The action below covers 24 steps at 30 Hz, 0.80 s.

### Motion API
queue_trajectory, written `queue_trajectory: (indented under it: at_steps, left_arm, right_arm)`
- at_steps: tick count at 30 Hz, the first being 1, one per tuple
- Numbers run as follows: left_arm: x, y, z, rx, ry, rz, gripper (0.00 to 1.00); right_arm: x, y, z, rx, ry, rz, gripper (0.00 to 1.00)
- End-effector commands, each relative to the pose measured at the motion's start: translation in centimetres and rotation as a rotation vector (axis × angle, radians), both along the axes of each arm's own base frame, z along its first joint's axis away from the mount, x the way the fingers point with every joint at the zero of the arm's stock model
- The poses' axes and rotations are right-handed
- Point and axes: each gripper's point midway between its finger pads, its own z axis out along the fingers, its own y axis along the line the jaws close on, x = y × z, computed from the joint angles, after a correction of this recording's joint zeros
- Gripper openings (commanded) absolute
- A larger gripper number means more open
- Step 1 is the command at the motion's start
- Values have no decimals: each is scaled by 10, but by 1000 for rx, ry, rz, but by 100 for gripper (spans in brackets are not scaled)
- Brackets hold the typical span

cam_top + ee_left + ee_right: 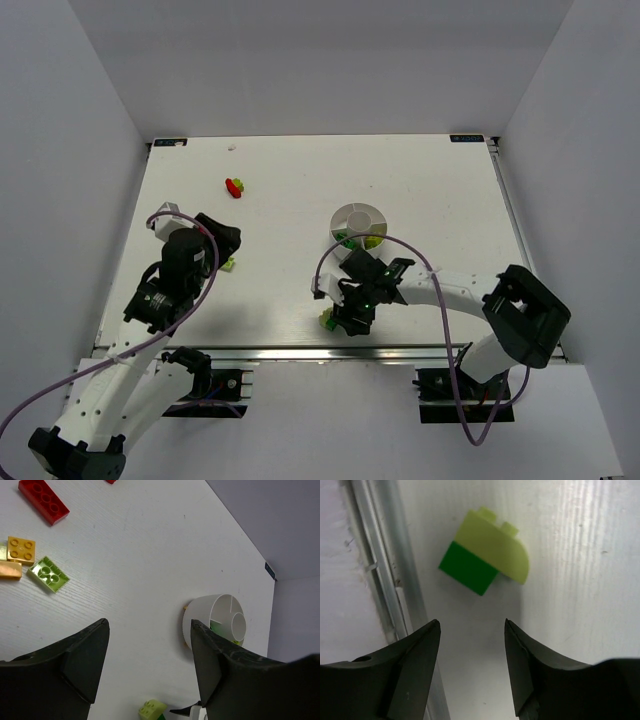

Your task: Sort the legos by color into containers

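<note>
Plainly, one lime brick (495,542), one green brick (467,569), touching

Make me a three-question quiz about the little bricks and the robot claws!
1. Where is the lime and dark green plastic brick pair? A. on the white table beside the metal rail B. in a gripper C. on a blue plate
2. What colour is the long flat studded plastic brick in the left wrist view? A. blue B. red C. black
3. How is the right gripper? A. shut on a brick B. shut, empty C. open, empty
Answers: 1 A, it lies by the rail; 2 B, plainly red; 3 C, its jaws stand apart over bare table.
</note>
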Motion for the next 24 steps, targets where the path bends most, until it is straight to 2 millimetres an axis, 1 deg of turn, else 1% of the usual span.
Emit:
queue_trajectory:
  at_steps: [1, 2, 3, 6, 10, 13, 15, 17, 20, 24]
  left_arm:
    - [0, 6, 13, 0, -26, 25, 76]
    - [0, 7, 17, -1, -34, 29, 76]
    - [1, 7, 19, 0, -37, 31, 76]
    - [2, 9, 22, 7, -40, 39, 76]
    - [1, 10, 23, 6, -41, 43, 76]
    - [1, 10, 22, 6, -39, 47, 76]
    - [1, 11, 20, 7, -36, 48, 76]
    - [1, 11, 21, 7, -38, 48, 76]
    - [2, 11, 21, 11, -36, 49, 76]
    - [3, 10, 19, 16, -31, 47, 76]
  right_arm:
    - [19, 21, 7, 40, -59, -127, 62]
    - [20, 22, 7, 39, -59, -150, 62]
    - [18, 24, 8, 42, -54, -153, 65]
    - [12, 31, 11, 54, -26, -163, 71]
    - [1, 39, 14, 48, 20, -174, 73]
    - [0, 41, 11, 33, 35, -215, 73]
    - [5, 42, 9, 19, 9, -249, 72]
    - [6, 43, 5, 5, 8, -269, 72]
    - [14, 46, 5, 5, -18, -306, 71]
    - [21, 47, 5, -1, -39, -340, 66]
